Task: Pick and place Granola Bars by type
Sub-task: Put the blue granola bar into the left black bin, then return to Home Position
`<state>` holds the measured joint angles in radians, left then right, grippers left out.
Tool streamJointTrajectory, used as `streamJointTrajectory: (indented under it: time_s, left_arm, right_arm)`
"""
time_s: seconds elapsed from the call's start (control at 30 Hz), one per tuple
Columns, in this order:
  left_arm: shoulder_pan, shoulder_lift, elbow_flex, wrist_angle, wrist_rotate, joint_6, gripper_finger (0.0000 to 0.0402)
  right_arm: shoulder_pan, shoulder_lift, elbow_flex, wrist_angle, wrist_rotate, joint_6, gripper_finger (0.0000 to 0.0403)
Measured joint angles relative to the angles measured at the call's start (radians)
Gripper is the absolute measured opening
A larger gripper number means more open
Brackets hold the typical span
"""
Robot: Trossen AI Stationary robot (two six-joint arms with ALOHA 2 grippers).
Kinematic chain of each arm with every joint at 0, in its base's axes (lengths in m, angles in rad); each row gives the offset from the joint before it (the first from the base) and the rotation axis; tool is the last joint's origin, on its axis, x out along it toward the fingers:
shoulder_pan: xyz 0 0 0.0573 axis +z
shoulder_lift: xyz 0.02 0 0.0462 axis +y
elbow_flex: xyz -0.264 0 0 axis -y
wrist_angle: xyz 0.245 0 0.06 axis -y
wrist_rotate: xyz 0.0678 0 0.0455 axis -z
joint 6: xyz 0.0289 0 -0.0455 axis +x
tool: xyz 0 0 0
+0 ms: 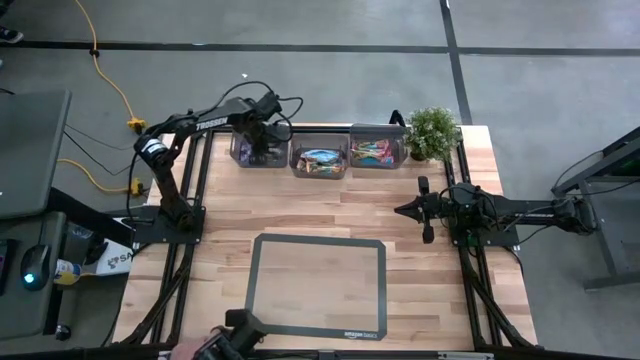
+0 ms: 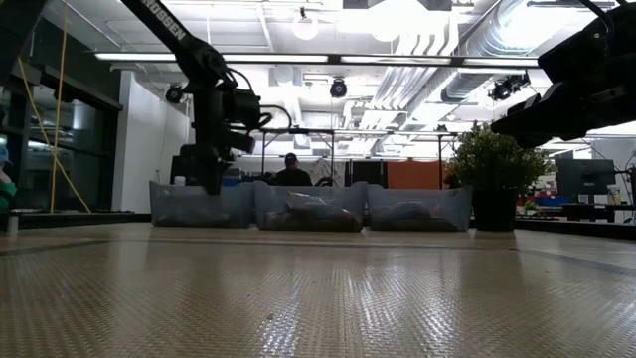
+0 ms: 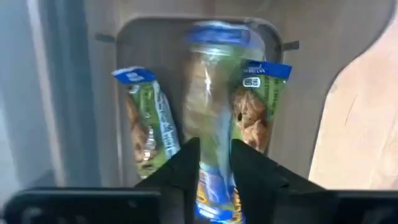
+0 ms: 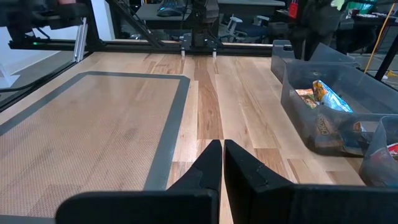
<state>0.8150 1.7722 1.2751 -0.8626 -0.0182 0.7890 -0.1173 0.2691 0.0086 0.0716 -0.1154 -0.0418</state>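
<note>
My left gripper (image 3: pixel 216 146) hangs over the left grey bin (image 1: pixel 241 152) at the table's far edge, pointing down, opening to release a blue-ended granola bar (image 3: pixel 214 81) that looks blurred. Two similar bars (image 3: pixel 146 124) (image 3: pixel 256 102) lie flat on that bin's floor. In the low view the left gripper (image 2: pixel 213 171) dips into this bin (image 2: pixel 199 206). The middle bin (image 1: pixel 320 160) holds blue bars and the right bin (image 1: pixel 377 153) pink and orange ones. My right gripper (image 4: pixel 222 154) is shut, holds nothing and hovers over the table's right side (image 1: pixel 405 210). My left gripper lets go of the granola bar between its two fingers (image 3: pixel 183 171), near the bar's upper end (image 3: pixel 216 180). The fingers come from above, pointing down into the bin. The bar drops lengthwise below them, its lower end (image 3: pixel 217 34) near the bin floor; whether it touches the floor I cannot tell.
A dark-framed mat (image 1: pixel 318 285) lies on the near middle of the wooden table. A potted plant (image 1: pixel 432 130) stands right of the bins. The right arm (image 1: pixel 500 212) stretches in from the right edge. Bare wood lies between the mat and the bins.
</note>
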Motion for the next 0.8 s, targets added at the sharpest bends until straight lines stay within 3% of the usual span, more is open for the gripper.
streamJointTrajectory:
  time_s: [0.2,0.33,0.73,0.8]
  left_arm:
    - [0.003,0.024,-0.001,-0.003,-0.068,-0.087,0.0151]
    - [0.003,0.024,-0.001,-0.015,-0.055,-0.129,0.0179]
    - [0.002,0.011,-0.001,-0.053,0.307,-0.298,0.0186]
    - [-0.009,-0.014,-0.001,-0.049,0.324,-0.301,0.0186]
  right_arm:
    - [0.000,0.000,0.000,0.000,0.000,0.000,0.0000]
    - [0.000,0.000,0.000,0.000,0.000,0.000,0.0000]
    - [0.000,0.000,0.000,0.000,0.000,0.000,0.0000]
    - [0.000,0.000,0.000,0.000,0.000,0.000,0.0000]
